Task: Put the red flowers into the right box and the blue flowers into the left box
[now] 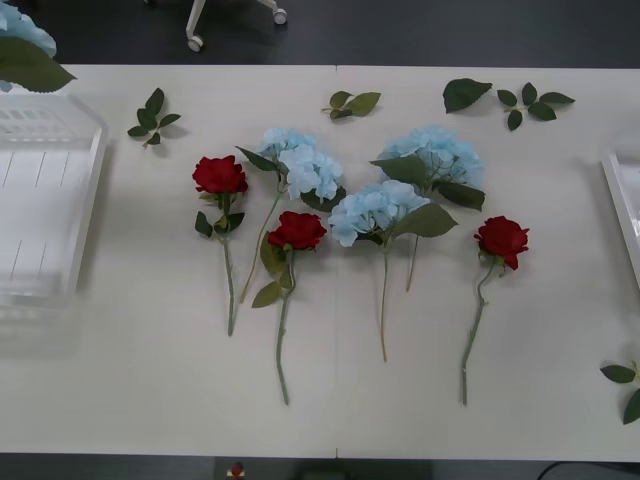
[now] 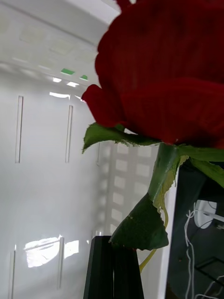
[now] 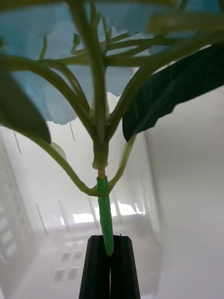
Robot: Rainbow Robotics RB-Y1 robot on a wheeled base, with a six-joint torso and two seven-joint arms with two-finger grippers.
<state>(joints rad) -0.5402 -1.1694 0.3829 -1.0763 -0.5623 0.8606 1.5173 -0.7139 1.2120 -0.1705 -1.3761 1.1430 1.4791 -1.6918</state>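
Observation:
Three red flowers lie on the white table: one left [image 1: 220, 175], one in the middle [image 1: 297, 230], one right [image 1: 502, 240]. Among them lie three blue flowers [image 1: 300, 165] [image 1: 375, 210] [image 1: 435, 155]. My right gripper [image 2: 113, 240] has its black fingers shut at the stem of another red flower [image 2: 163, 70], held over the white inside of the right box [image 2: 42, 187], whose rim [image 1: 622, 200] shows at the table's right edge. My left gripper [image 3: 110, 240] is shut on the green stem of a blue flower [image 3: 105, 205] above the left box [image 3: 177, 177]. That bloom [image 1: 20, 28] shows over the left box [image 1: 85, 200].
Loose green leaf sprigs lie along the table's far side [image 1: 152, 115] [image 1: 352, 102] [image 1: 467, 93] [image 1: 528, 105] and at the near right edge [image 1: 625, 385]. White chair legs with castors [image 1: 195, 42] stand on the dark floor beyond the table.

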